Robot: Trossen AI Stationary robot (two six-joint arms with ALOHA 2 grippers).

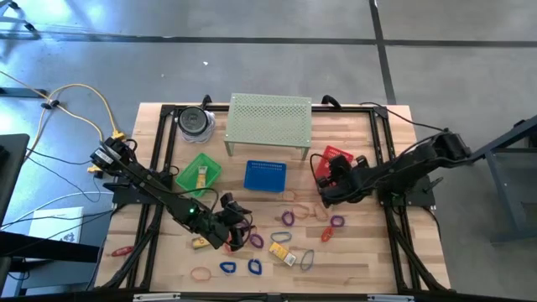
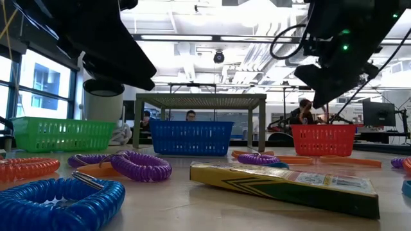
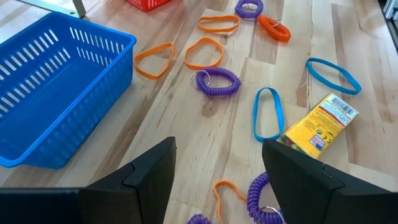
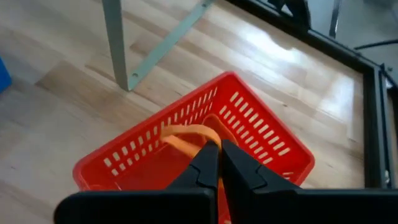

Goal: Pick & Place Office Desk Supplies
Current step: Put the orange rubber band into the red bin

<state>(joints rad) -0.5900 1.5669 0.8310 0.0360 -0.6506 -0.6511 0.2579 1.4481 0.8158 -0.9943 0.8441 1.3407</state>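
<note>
Left edge of the bench: your left arm reaches in from the left rim of the wooden table (image 1: 377, 252) toward its front middle. The left gripper (image 1: 237, 225) hangs above the loose supplies with its fingers (image 3: 146, 171) spread apart and nothing between them. In the left wrist view you look past those fingers at a purple coil loop (image 3: 217, 81), two orange band loops (image 3: 204, 51), a blue band loop (image 3: 268, 112) and a yellow box (image 3: 318, 122) lying flat on the wood, all well clear of the fingers.

Just behind the left arm sits the green basket (image 1: 199, 173), with a small yellow item inside it. A round container (image 1: 195, 122) stands near the back left corner. At the back middle you see the pale green perforated shelf (image 1: 269, 120) on its legs, and in front of it the blue basket (image 1: 265, 177).

Across the front middle the supplies are scattered: blue oval loops (image 1: 239, 268), an orange band (image 1: 201, 273), purple loops (image 1: 287, 217) and yellow blocks (image 1: 280, 249). In the low view a blue coil and a purple coil (image 2: 138, 165) lie nearest the lens, beside the flat yellow box (image 2: 289, 185).

Right of centre stands the red basket (image 4: 255, 127). Your right gripper (image 4: 219, 163) hovers over it, fingers pressed together and pinching an orange band loop (image 4: 189, 136) that droops into the basket. The right arm runs back to the right rim of the table
</note>
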